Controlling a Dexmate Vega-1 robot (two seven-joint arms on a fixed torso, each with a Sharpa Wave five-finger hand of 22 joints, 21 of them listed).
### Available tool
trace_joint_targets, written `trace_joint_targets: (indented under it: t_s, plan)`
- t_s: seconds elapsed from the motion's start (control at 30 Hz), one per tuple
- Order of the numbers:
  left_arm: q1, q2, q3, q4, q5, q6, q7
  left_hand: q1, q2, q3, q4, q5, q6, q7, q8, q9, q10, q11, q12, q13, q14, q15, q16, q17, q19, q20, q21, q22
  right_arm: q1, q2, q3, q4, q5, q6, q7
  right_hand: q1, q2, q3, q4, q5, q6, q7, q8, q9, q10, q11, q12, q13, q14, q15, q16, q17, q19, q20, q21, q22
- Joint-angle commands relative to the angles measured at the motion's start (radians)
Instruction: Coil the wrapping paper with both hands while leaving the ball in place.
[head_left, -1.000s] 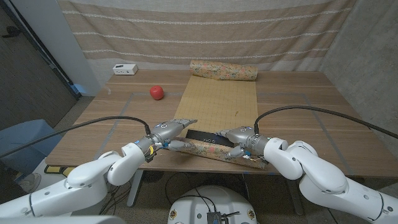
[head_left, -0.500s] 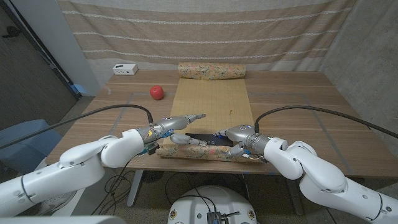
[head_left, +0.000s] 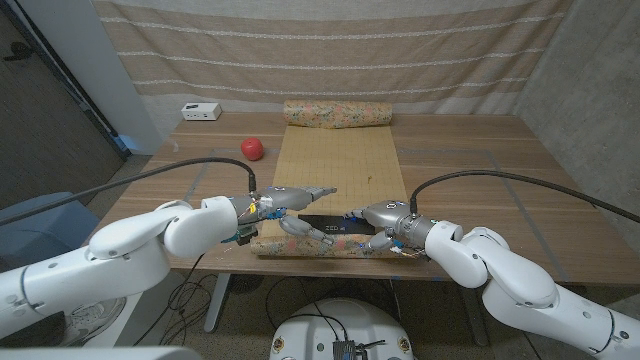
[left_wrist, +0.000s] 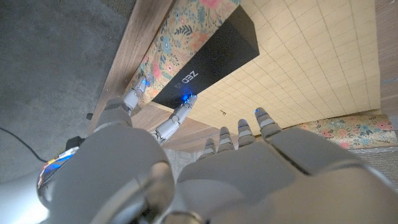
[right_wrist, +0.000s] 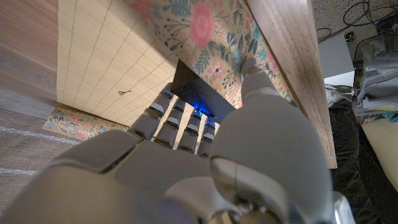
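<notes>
Two rolled ends on the wrapping paper (head_left: 342, 175), flat sheet between; near roll at surface (head_left: 480, 165) edge. Right robot hand (head_left: 385, 228) pinches it, left robot hand (head_left: 285, 205) spread open above. Ball (head_left: 251, 148) apart. Next, likely: roll evenly.

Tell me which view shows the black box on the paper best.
Left wrist view: the black box shows almost whole, with white lettering on its side. Head view shows it small, between the hands. Right wrist view shows only a dark corner past the fingers.
</notes>
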Motion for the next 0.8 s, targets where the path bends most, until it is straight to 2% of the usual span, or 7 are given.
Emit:
trace_joint_targets:
  t_s: [0.03,0.13,0.23,0.43,0.47,0.63,0.8]
  plan:
    - [-0.08,-0.062,0.182,-0.041,0.354,0.098,-0.173,0.04,-0.011,-0.009,-0.022,0.022,-0.153,0.02,-0.002,0.007,-0.077,0.022,-0.011,0.008,-0.043,0.011,-0.002,0.002,-0.026,0.004,0.002,0.003,0.004,0.003,0.006,0.003,0.013,0.004,-0.003,0.022,0.029,-0.004,0.003,-0.004,0.07,-0.031,-0.004,0.004,0.067,-0.069,-0.005,0.006,0.003,-0.096,0.0,0.001,0.007,-0.002,-0.002,0.006]
    - [-0.079,-0.098,0.217,-0.022,0.454,0.099,-0.204,0.052,-0.007,-0.018,-0.023,0.031,-0.222,0.027,-0.005,0.008,-0.137,0.044,-0.012,0.011,-0.075,0.018,-0.002,0.004,-0.049,0.004,0.001,0.005,0.006,0.003,0.007,0.004,0.019,0.005,-0.001,0.022,0.029,-0.005,0.003,-0.005,0.07,-0.03,-0.006,0.004,0.066,-0.069,-0.007,0.007,0.003,-0.096,-0.001,0.001,0.008,-0.002,-0.002,0.006]
    - [-0.072,-0.129,0.238,0.001,0.546,0.096,-0.228,0.055,0.002,-0.022,-0.021,0.034,-0.278,0.028,-0.007,0.009,-0.155,0.044,-0.005,0.014,-0.09,0.019,0.001,0.006,-0.058,0.004,0.003,0.006,0.007,0.002,0.009,0.005,0.027,0.007,-0.003,0.023,0.029,-0.007,0.003,-0.006,0.069,-0.03,-0.009,0.004,0.066,-0.071,-0.009,0.007,0.004,-0.095,-0.001,0.001,0.008,-0.003,-0.003,0.006]
    - [-0.071,-0.192,0.244,0.051,0.615,0.073,-0.297,0.068,0.022,-0.021,-0.02,0.034,-0.255,0.023,0.015,0.009,-0.126,0.03,0.017,0.018,-0.058,0.008,0.016,0.006,-0.005,-0.002,0.029,0.009,0.007,-0.003,0.012,0.004,0.036,0.01,-0.008,0.023,0.029,-0.009,0.004,-0.008,0.07,-0.028,-0.014,0.005,0.067,-0.069,-0.013,0.007,0.004,-0.094,-0.003,0.001,0.009,-0.003,-0.003,0.005]
    - [-0.069,-0.199,0.245,0.057,0.632,0.071,-0.302,0.074,0.026,-0.022,-0.022,0.032,-0.243,0.022,0.021,0.009,-0.104,0.027,0.028,0.019,-0.037,0.004,0.022,0.005,0.024,-0.002,0.04,0.009,0.008,-0.004,0.013,0.004,0.039,0.01,-0.008,0.024,0.029,-0.01,0.004,-0.009,0.069,-0.028,-0.015,0.005,0.066,-0.068,-0.014,0.007,0.004,-0.094,-0.003,0.001,0.009,-0.003,-0.003,0.005]
    - [-0.055,-0.23,0.238,0.082,0.685,0.062,-0.316,0.087,0.038,-0.018,-0.025,0.028,-0.222,0.027,0.029,0.008,-0.08,0.023,0.038,0.02,-0.015,-0.001,0.027,0.004,0.052,0.0,0.05,0.009,0.005,-0.007,0.014,0.003,0.045,0.007,-0.01,0.025,0.029,-0.011,0.004,-0.01,0.068,-0.028,-0.018,0.005,0.065,-0.072,-0.017,0.007,0.003,-0.094,-0.004,0.001,0.009,-0.004,-0.004,0.005]
    - [-0.028,-0.25,0.234,0.114,0.758,0.038,-0.267,0.153,0.101,0.017,-0.049,-0.005,-0.147,0.015,0.049,0.008,-0.014,-0.01,0.063,0.021,0.065,-0.045,0.039,0.001,0.136,-0.004,0.076,0.007,0.005,-0.01,0.016,0.002,0.051,0.009,-0.016,0.025,0.029,-0.013,0.005,-0.011,0.07,-0.028,-0.021,0.005,0.065,-0.072,-0.019,0.007,0.004,-0.094,-0.005,0.001,0.009,-0.005,-0.005,0.005]
